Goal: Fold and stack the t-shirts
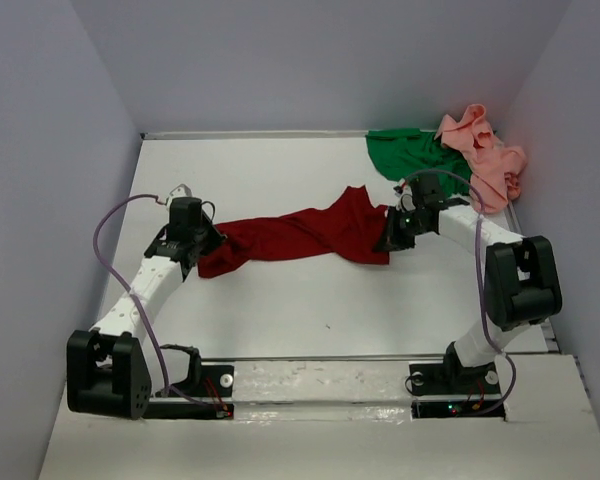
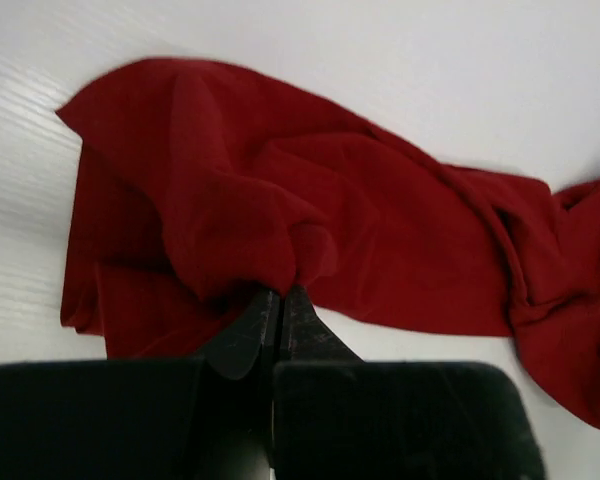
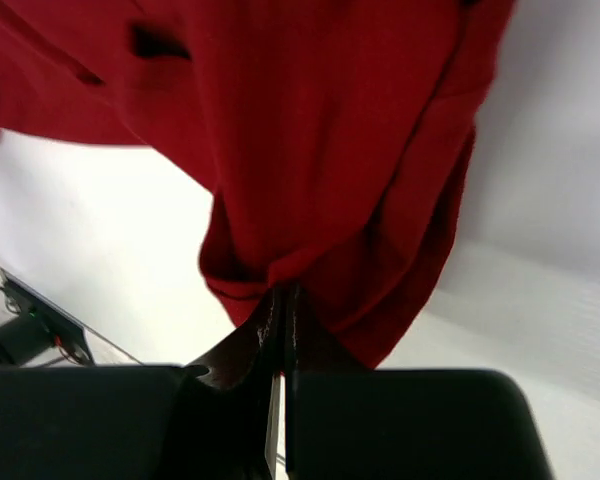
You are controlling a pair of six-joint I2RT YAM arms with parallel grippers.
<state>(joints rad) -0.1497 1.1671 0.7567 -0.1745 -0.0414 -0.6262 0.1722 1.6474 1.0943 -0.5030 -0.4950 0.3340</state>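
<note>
The left gripper [image 2: 280, 298] is clenched on a bunched fold of the dark red t-shirt [image 2: 360, 230], with cloth pinched between its tips; the right gripper [image 3: 283, 300] is clamped on the same shirt's other end, with fabric spreading out from its tips; the shirt stretches as a twisted band from left to right across the middle of the table [image 1: 280, 320], between the two; the bright green t-shirt [image 1: 410, 155] and the salmon pink t-shirt [image 1: 485, 160] lie crumpled in the far right corner, touching each other.

dark red t-shirt [image 1: 300, 233]: plain. green t-shirt [image 1: 412, 155]: bright, plain. salmon pink t-shirt [image 1: 488, 158]: plain. table [image 1: 280, 310]: white. arms [image 1: 145, 285]: white links, black joints. cables [image 1: 98, 232]: purple.
</note>
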